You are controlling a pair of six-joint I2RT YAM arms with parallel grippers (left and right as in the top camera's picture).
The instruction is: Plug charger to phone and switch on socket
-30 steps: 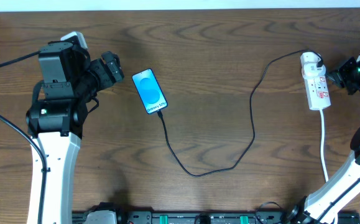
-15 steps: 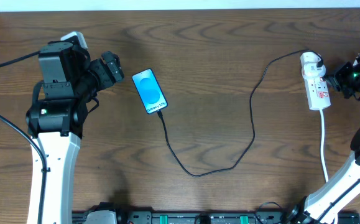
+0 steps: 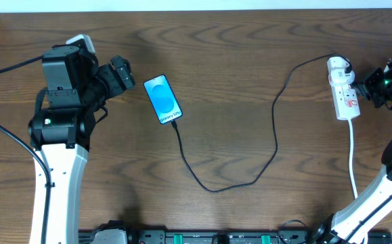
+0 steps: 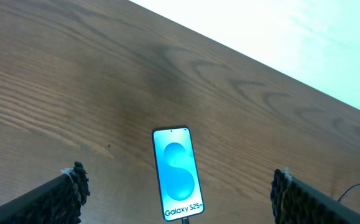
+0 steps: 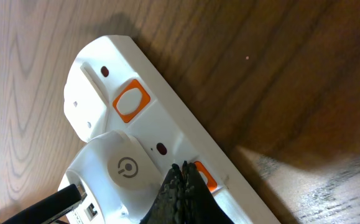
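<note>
Pressing the switch is the step in hand, by my reading. The charger [image 3: 275, 129] looks plugged into the near end of the phone [image 3: 163, 99], which lies on the bench [image 3: 236, 54] left of centre. Its adapter head [image 5: 125, 167] sits in the far end of the socket [image 3: 346, 98], at the right edge.

Your right fingers [image 5: 178, 186] are drawn together to a point and grip nothing. Their tips are on or just over the orange switch [image 5: 204, 176] beside the adapter; I cannot tell whether they touch it. A second orange switch [image 5: 132, 100] nearer the strip's end is uncovered. Your left fingers [image 4: 71, 190] hang wide apart and empty, just left of the phone.

Next you need a short, firm push straight down on that rocker, without shoving the strip sideways.
</note>
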